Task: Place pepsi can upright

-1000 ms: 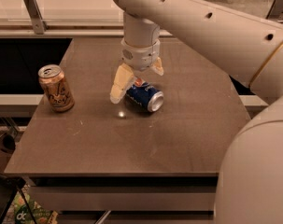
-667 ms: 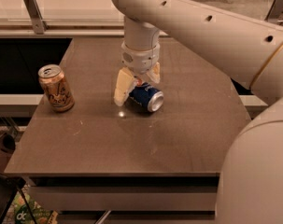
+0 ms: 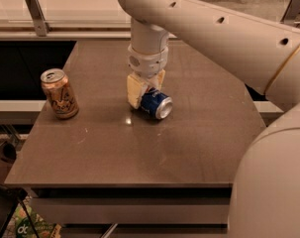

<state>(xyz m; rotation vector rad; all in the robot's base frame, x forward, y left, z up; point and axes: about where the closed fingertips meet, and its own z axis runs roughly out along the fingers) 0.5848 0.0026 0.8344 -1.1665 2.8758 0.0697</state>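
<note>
The pepsi can (image 3: 157,105) is dark blue and lies on its side near the middle of the brown table (image 3: 189,148), its silver end facing front right. My gripper (image 3: 146,86) reaches straight down from the white arm onto the can's far end. Its tan fingers (image 3: 133,91) stand on either side of the can. The can's far end is hidden between them. The can still rests on the table.
An orange-tan can (image 3: 59,94) stands upright near the table's left edge. My white arm's large links (image 3: 268,133) fill the right side of the view. A dark gap and a rail lie behind the table on the left.
The gripper has come down over the can's far end and its fingers have drawn closer together around it. The can has not moved.
</note>
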